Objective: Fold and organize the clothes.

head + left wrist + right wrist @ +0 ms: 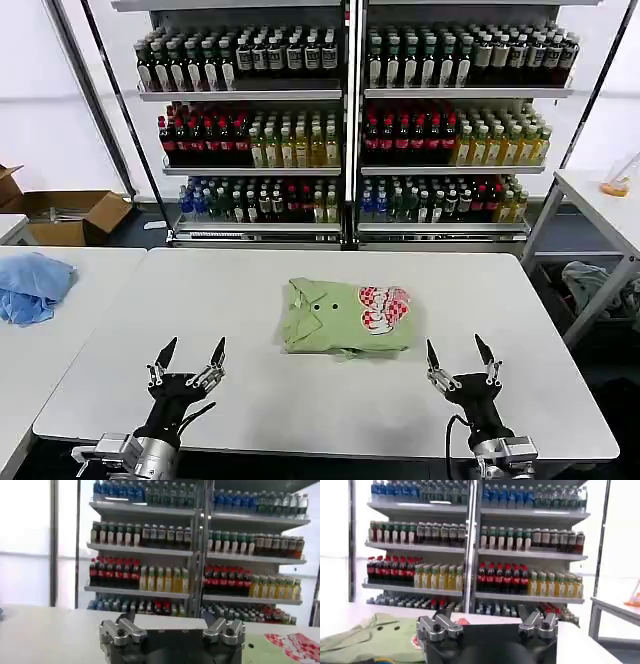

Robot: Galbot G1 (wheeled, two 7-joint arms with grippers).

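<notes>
The green shirt (345,317) lies folded flat near the middle of the white counter (250,290), collar to the robot's left, its pink checkered print (384,307) facing up. The left hand (189,352) hovers over the counter's near edge, well left of the shirt, fingers spread wide and empty. The right hand (459,352) hovers just right of the shirt, nearer the robot, likewise wide and empty.

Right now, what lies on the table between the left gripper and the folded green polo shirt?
Nothing: in the head view, bare white table separates the open left gripper from the polo shirt.
</notes>
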